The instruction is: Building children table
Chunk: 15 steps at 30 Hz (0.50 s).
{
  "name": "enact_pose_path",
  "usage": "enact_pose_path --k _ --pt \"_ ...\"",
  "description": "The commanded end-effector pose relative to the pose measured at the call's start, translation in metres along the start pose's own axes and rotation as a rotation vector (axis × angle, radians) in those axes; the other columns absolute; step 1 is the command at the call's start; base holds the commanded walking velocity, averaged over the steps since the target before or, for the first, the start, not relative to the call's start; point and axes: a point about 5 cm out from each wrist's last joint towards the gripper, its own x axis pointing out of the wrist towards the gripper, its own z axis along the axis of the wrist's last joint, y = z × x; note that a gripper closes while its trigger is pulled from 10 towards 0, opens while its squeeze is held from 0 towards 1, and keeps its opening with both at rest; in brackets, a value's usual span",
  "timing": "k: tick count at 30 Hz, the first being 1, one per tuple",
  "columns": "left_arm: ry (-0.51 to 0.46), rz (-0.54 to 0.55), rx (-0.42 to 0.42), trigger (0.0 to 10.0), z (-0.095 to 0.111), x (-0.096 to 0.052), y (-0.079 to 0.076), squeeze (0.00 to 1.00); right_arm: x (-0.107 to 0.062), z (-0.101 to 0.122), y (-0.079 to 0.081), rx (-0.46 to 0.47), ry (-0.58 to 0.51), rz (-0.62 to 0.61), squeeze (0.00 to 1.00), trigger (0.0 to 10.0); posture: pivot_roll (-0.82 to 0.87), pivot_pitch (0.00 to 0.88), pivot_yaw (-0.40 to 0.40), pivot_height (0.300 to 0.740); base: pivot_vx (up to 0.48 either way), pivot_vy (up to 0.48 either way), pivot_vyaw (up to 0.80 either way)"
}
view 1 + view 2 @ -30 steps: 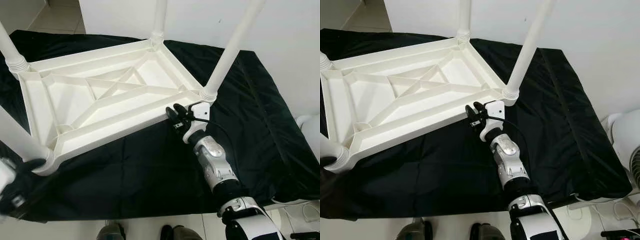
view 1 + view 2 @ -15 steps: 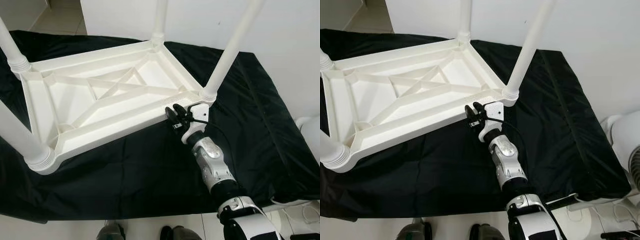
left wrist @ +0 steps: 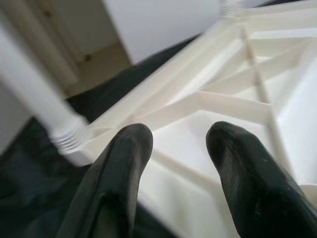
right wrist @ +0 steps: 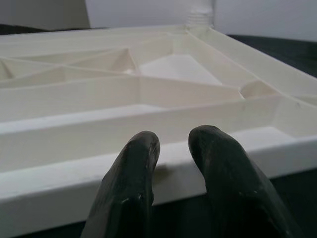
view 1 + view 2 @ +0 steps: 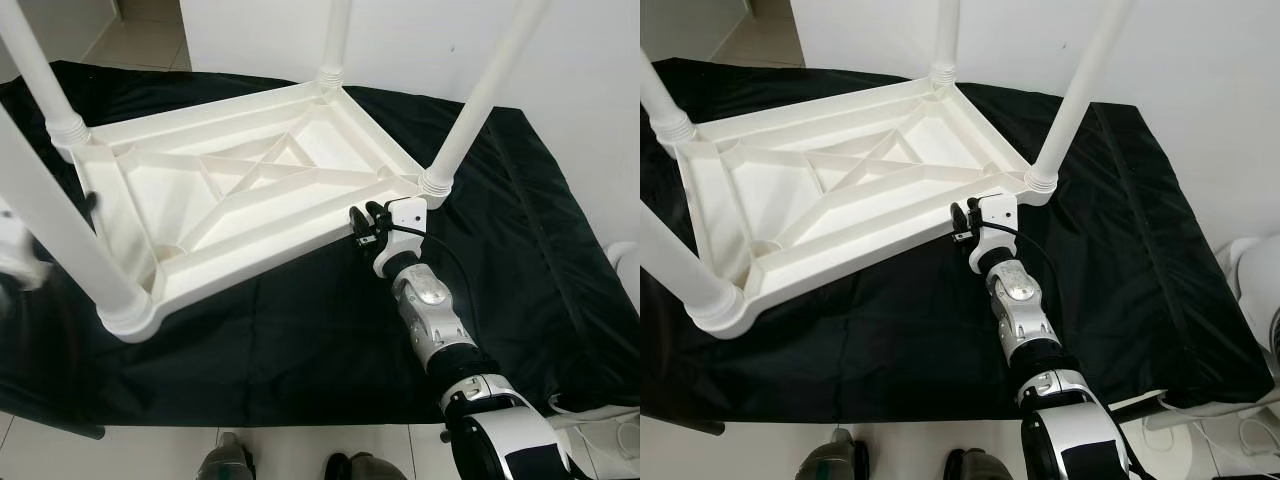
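Observation:
A white plastic children's table (image 5: 262, 232) lies upside down on a black cloth (image 5: 300, 340), with its legs pointing up. My right gripper (image 5: 362, 222) is at the table's near rim, just left of the near-right leg (image 5: 480, 100). In the right wrist view its fingertips (image 4: 143, 144) are almost together against that rim (image 4: 59, 173), with nothing between them. My left gripper (image 5: 40, 250) is blurred at the table's left side, behind the near-left leg (image 5: 60, 220). The left wrist view has its fingers (image 3: 129, 148) apart and empty over the ribbed underside (image 3: 237, 104).
The cloth-covered surface ends close in front of me, with my feet (image 5: 230, 465) on the pale floor below. A white wall (image 5: 560, 120) stands behind and to the right. A white rounded object (image 5: 1250, 270) sits low at the right edge.
The camera has shifted, so the table sits further right in the picture. My left gripper has come up from the near-left corner to the table's left side. The right gripper stays at the rim.

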Motion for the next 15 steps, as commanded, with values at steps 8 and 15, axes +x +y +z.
enact_pose_path --k 8,15 --pt "-0.053 -0.100 -0.100 10.0 -0.002 0.007 -0.032 0.00 0.000 -0.013 -0.010 0.016 0.095 -0.123 0.00 10.0 0.14 0.121 -0.036 0.740 0.000 0.000 0.00" --pt "-0.171 -0.279 -0.198 10.0 0.014 0.008 -0.073 0.00 0.009 -0.015 -0.019 0.066 0.159 -0.275 0.00 10.0 0.14 0.127 -0.056 0.740 0.000 0.000 0.00"
